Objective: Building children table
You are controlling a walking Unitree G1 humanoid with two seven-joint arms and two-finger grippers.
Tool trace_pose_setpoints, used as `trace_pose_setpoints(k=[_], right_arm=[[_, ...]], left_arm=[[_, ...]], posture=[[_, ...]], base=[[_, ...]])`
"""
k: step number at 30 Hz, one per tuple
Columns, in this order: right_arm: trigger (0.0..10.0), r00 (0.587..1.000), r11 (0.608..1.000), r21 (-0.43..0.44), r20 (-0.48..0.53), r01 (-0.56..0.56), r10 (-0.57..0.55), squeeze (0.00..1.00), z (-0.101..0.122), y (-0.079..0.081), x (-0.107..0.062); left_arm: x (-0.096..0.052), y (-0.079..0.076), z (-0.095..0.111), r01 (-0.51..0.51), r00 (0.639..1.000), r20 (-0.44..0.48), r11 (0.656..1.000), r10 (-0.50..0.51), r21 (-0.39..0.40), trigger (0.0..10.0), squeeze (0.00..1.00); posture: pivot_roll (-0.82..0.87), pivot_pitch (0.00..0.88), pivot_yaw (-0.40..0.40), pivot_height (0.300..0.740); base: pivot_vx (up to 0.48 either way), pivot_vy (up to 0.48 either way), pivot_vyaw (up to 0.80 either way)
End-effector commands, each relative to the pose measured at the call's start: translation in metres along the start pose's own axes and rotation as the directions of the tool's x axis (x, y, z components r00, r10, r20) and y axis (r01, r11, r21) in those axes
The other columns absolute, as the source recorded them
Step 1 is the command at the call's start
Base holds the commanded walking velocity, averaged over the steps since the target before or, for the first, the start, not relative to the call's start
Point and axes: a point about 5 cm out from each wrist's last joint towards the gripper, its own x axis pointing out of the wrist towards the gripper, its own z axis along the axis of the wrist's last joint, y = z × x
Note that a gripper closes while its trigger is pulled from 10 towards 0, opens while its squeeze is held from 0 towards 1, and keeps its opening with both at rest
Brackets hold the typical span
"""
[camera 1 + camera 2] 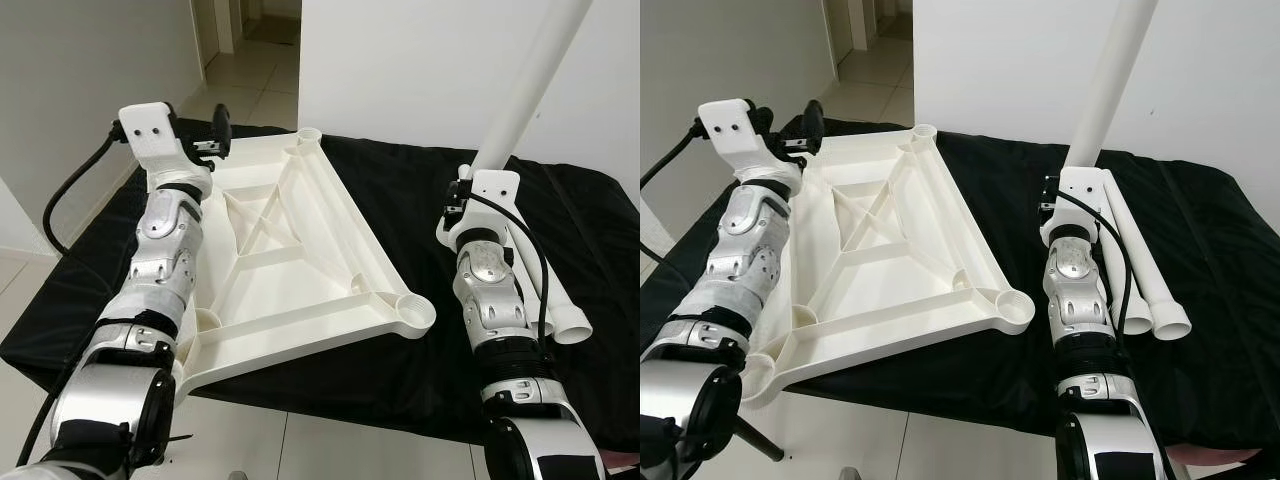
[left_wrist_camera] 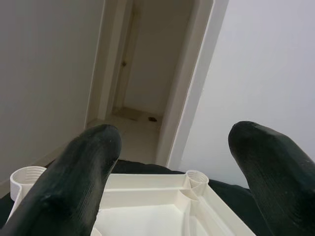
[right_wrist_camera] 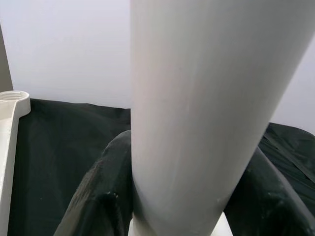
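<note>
**Operator:** One leg is in my right gripper [image 3: 182,206]. The white table leg [image 1: 1108,95] is pinched between both black fingers [image 3: 101,191] near its lower end and stands steeply tilted, rising off the top of the head views. The landmark for everything else is the upturned white tabletop [image 1: 290,260], lying ribbed side up on the black cloth [image 1: 420,200].

**Trainee:** Where are the remaining parts?

**Operator:** Two spare legs [image 1: 1145,275] lie side by side on the cloth to the right of the tabletop, just beside my right forearm. The near-right corner socket [image 1: 412,312] of the tabletop is the closest open receiver to the held leg. The far-right socket [image 1: 309,135] sits at the tabletop's far edge.

**Trainee:** And the left arm?

**Operator:** My left gripper [image 2: 172,162] hovers over the tabletop's far-left side, fingers spread wide, holding nothing.

**Trainee:** How will the leg handle?

**Operator:** My judgement: a hollow plastic tube, light and stiff, with a smooth wall that could slip or rotate in the pads. With the hold low, the long free end may swing the tube (slow wrist moves are advised). A hold nearer the middle would balance better, but the low hold gives finer control at the socket. The tabletop looks rigid and light, so it may slide on the cloth under insertion force. The left gripper could brace it at a rim or rib.
</note>
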Motion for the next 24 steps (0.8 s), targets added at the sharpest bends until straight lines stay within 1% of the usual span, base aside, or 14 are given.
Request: trace_pose_setpoints(k=[1,6,7,8,10,11,12,17,24], right_arm=[[10.0,1.000,1.000,0.010,0.021,0.003,-0.004,0.00,0.002,-0.002,-0.001],[10.0,1.000,1.000,0.006,0.022,-0.001,0.001,0.00,-0.001,-0.002,-0.003],[10.0,1.000,1.000,0.003,0.021,-0.004,0.004,0.00,-0.002,-0.002,-0.004],[10.0,1.000,1.000,0.003,0.021,-0.004,0.004,0.00,-0.002,-0.002,-0.004],[10.0,1.000,1.000,-0.002,0.016,-0.009,0.009,0.00,-0.004,-0.002,-0.006],[10.0,1.000,1.000,-0.002,0.016,-0.009,0.009,0.00,-0.004,-0.002,-0.006],[10.0,1.000,1.000,-0.005,0.013,-0.009,0.009,0.00,-0.005,-0.002,-0.006],[10.0,1.000,1.000,-0.008,0.011,-0.008,0.008,0.00,-0.005,-0.003,-0.006],[10.0,1.000,1.000,-0.012,0.016,-0.008,0.008,0.00,-0.004,-0.004,-0.005]], left_arm=[[-0.007,0.038,0.024,0.013,0.999,-0.028,0.995,-0.016,-0.102,10.0,0.00],[-0.012,0.036,0.019,0.015,0.999,-0.050,0.994,-0.020,-0.107,10.0,0.00],[-0.014,0.035,0.016,0.014,0.998,-0.056,0.994,-0.020,-0.110,10.0,0.00],[-0.014,0.035,0.016,0.014,0.998,-0.056,0.994,-0.020,-0.110,10.0,0.00],[-0.022,0.033,0.007,0.011,0.997,-0.078,0.993,-0.020,-0.114,10.0,0.00],[-0.022,0.033,0.007,0.011,0.997,-0.078,0.993,-0.020,-0.114,10.0,0.00],[-0.026,0.031,0.003,0.009,0.995,-0.094,0.993,-0.020,-0.117,10.0,0.00],[-0.028,0.030,0.001,0.008,0.994,-0.108,0.992,-0.022,-0.124,10.0,0.00],[-0.026,0.030,0.005,0.021,0.993,-0.116,0.992,-0.035,-0.123,10.0,0.00]], posture=[[0.05,0.000,0.000,0.740],[0.05,0.000,0.000,0.740],[0.05,0.000,-0.038,0.740],[0.05,0.000,-0.038,0.740],[0.04,0.000,-0.037,0.740],[0.04,0.000,-0.037,0.740],[0.04,0.000,-0.037,0.740],[0.04,0.000,-0.043,0.740],[0.05,0.000,-0.039,0.740]], base=[[0.000,0.000,0.00],[0.000,0.000,0.00],[0.000,0.000,0.00],[0.000,0.000,0.00],[0.000,0.000,0.00],[0.000,0.000,0.00],[0.000,0.000,0.00],[0.000,0.000,0.00],[0.000,0.000,0.00]])
